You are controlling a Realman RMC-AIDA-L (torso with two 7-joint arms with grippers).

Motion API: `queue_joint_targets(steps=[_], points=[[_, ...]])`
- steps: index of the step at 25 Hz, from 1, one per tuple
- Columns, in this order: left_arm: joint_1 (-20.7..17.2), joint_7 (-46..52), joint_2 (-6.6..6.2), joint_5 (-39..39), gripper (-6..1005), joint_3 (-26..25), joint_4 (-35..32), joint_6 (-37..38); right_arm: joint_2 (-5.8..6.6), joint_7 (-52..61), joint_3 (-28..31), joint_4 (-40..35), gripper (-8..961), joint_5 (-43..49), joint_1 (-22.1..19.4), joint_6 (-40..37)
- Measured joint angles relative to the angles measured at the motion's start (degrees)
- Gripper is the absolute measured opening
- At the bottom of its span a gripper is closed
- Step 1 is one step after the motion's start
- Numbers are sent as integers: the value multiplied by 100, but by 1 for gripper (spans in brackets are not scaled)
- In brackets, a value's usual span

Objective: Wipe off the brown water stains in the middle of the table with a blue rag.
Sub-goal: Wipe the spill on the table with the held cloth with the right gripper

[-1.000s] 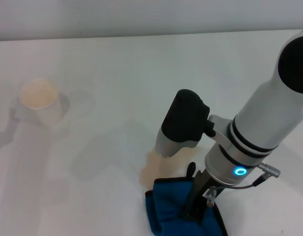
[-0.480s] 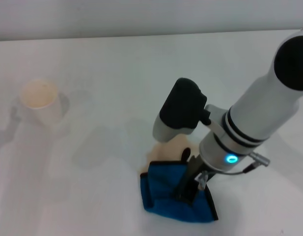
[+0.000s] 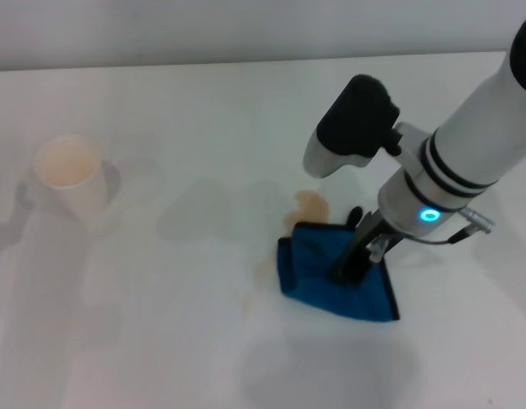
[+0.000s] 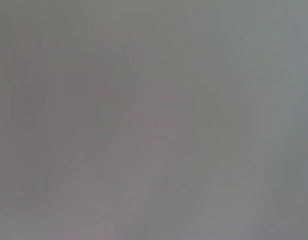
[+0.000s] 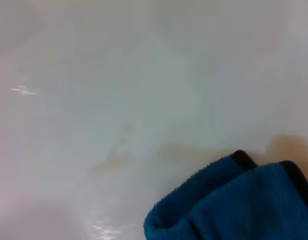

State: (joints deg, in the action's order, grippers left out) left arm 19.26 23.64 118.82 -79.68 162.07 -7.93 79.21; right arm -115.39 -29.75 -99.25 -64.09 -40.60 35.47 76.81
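Observation:
The blue rag point(image 3: 331, 274) lies pressed on the white table point(image 3: 160, 341) right of centre. My right gripper point(image 3: 352, 249) comes down onto it and is shut on the blue rag. A small tan patch of the brown water stains point(image 3: 312, 204) shows just beyond the rag's far edge, and faint tan streaks point(image 3: 250, 281) trail to its left. In the right wrist view the rag point(image 5: 233, 200) fills one corner, with a tan patch point(image 5: 289, 147) beside it and pale streaks point(image 5: 116, 159) on the table. The left gripper is out of view.
A pale paper cup point(image 3: 68, 175) stands at the far left of the table. The table's back edge point(image 3: 245, 64) runs across the top. The left wrist view shows only a blank grey surface.
My right gripper has dragged the rag to the right and away from me. The large tan puddle it covered is now only faint streaks and a small patch.

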Motion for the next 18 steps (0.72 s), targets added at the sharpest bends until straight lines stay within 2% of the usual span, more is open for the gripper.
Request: queue_joint_targets(steps=[13, 15, 18], points=[[71, 0, 0, -13, 888, 0, 6, -134, -24, -102, 623, 218, 50, 391, 160, -128], [84, 0, 0, -13, 888, 0, 10, -138, -47, -162, 529, 323, 50, 210, 228, -154], [97, 0, 0, -13, 888, -1, 11, -139, -55, -384, 263, 544, 50, -575, 365, -176]])
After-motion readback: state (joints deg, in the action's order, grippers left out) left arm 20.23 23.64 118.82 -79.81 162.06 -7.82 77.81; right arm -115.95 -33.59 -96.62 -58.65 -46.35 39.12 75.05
